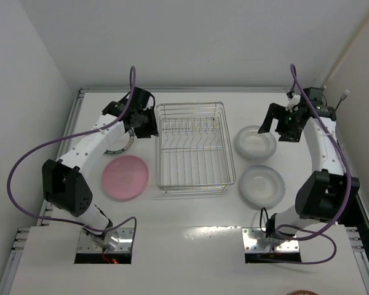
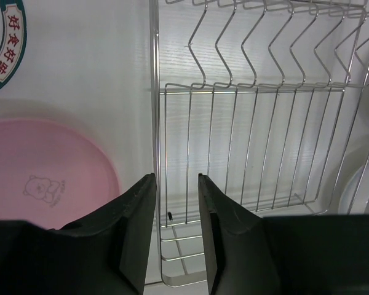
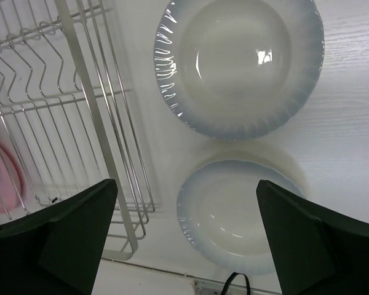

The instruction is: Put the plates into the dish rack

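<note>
Right gripper (image 3: 186, 182) over face-up plates (image 3: 240, 61)

Two plates (image 1: 255, 142) lie right of the dish rack (image 1: 190, 105).

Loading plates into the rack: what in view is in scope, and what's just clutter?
Job:
- pink plate
- patterned-rim plate, half hidden in the top view
- far whitish plate
- near whitish plate
- dish rack, no plates in it

Just there:
- purple cables on the arms
- reddish thing cut off at the bottom edge, unidentifiable
</note>
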Available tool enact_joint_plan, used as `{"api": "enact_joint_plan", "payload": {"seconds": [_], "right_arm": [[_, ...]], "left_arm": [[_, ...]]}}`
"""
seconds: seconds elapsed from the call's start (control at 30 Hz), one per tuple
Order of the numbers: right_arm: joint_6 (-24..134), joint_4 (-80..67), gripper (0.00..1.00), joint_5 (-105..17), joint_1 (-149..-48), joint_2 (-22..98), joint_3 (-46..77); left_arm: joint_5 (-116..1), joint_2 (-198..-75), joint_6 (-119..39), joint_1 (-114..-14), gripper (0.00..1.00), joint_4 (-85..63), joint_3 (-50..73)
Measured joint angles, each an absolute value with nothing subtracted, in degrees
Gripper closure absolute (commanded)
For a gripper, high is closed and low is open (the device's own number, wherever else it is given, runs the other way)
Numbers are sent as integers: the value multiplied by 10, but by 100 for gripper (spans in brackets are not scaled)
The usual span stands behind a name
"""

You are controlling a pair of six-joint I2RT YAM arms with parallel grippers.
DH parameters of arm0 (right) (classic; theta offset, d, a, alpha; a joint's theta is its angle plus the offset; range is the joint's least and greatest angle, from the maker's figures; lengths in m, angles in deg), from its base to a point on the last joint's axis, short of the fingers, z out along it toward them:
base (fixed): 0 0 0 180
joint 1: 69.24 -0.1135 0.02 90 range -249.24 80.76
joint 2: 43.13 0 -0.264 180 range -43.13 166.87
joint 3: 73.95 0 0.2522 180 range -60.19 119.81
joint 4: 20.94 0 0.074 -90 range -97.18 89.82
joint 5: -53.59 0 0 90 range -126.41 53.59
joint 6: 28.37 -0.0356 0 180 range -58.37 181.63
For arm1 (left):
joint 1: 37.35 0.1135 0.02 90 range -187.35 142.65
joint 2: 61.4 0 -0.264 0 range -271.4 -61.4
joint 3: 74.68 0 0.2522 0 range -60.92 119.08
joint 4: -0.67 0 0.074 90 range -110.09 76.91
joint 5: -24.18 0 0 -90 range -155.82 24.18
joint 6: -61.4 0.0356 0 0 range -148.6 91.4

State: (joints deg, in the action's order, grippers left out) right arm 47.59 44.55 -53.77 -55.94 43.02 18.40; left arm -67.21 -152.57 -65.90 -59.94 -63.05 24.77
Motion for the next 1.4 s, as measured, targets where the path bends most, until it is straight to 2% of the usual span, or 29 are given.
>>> {"api": "enact_joint_plan", "payload": {"seconds": [0.03,0.27,0.57,0.67,0.77,0.93,1.2,1.4], "right_arm": [[476,445,0,-543,-559,435,184],[441,390,0,-642,-538,506,160],[409,337,0,-670,-513,652,193],[405,339,1,-664,-501,687,200],[404,345,3,-659,-481,692,219],[407,345,3,-648,-440,686,255],[413,348,4,-677,-380,694,221],[429,343,13,-711,-380,761,216]], "left_arm": [[-669,-1526,-659,-599,68,-627,249],[-651,-1524,-657,-599,68,-623,235],[-646,-1524,-650,-599,68,-623,233],[-659,-1521,-645,-599,65,-625,233],[-677,-1510,-640,-599,61,-627,230],[-697,-1496,-636,-599,61,-628,228],[-701,-1497,-636,-599,59,-627,228],[-710,-1497,-635,-599,57,-628,228]]}}
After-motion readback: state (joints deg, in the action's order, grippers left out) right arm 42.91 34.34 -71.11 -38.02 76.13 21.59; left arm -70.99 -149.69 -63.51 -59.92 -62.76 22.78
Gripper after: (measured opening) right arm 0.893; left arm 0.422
